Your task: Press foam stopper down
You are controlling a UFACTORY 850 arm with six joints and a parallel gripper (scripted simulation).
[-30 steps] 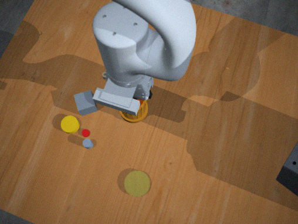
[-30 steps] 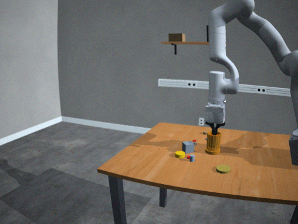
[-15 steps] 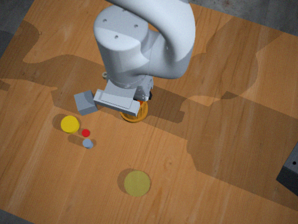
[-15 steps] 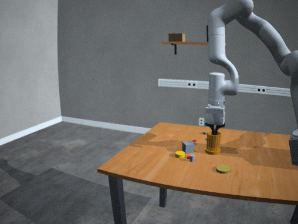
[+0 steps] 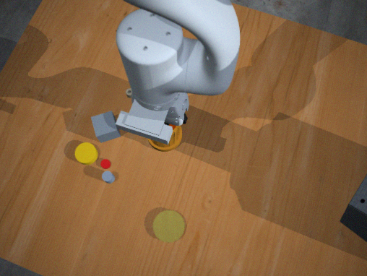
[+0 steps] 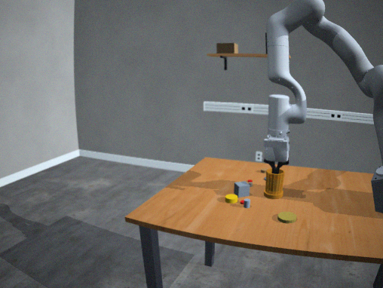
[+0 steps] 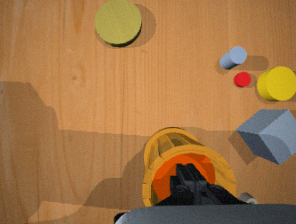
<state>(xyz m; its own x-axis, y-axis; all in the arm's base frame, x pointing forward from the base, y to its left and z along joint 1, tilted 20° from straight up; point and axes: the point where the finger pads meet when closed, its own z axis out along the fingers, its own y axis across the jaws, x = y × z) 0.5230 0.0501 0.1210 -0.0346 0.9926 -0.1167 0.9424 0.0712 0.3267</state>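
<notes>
An orange-yellow ribbed jar point(image 6: 274, 185) point(image 7: 165, 150) point(image 5: 166, 145) stands upright on the wooden table point(image 6: 226, 222). Its orange foam stopper point(image 7: 165, 180) sits inside the mouth, below the rim in the wrist view. My gripper point(image 7: 183, 177) point(image 6: 276, 168) is shut, and its black fingertips point straight down into the jar's mouth onto the stopper. In the top view the arm hides most of the jar; a sliver of the orange stopper point(image 5: 173, 126) shows.
Left of the jar lie a grey cube point(image 5: 105, 126) point(image 6: 242, 188) point(image 7: 267, 135), a yellow disc point(image 5: 86, 152) point(image 7: 276, 83), a small red disc point(image 5: 105, 163) point(image 7: 242, 79) and a small grey cylinder point(image 5: 108, 177) point(image 7: 233, 57). An olive disc point(image 5: 168, 225) point(image 6: 287, 217) point(image 7: 118, 21) lies nearer the front.
</notes>
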